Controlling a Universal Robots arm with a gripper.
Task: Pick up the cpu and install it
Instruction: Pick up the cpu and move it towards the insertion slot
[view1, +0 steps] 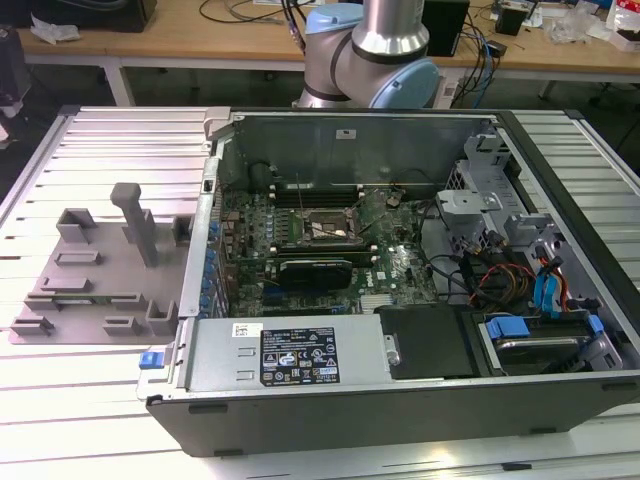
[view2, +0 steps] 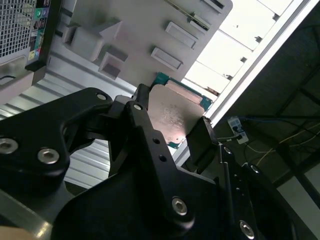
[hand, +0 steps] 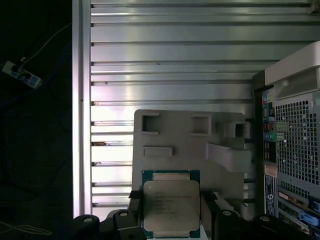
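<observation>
I found no print that I could read with confidence. In the exterior view, a large black-and-white label (view1: 300, 358) and a small white label (view1: 248, 330) just beside it stood on the grey metal cover (view1: 215, 362) inside the computer case (view1: 400, 412); their characters were too small to make out. In the first wrist view, the cpu (hand: 171, 206) carried faint lines of marking on its metal top, not legible. Coloured stickers (hand: 270, 131) sat on the case's perforated panel (hand: 296, 140), also unreadable.

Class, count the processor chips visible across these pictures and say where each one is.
1. The cpu is held by the gripper, seen in both wrist views, with the grey fixture beyond it. Others may be hidden inside the computer case.
</observation>
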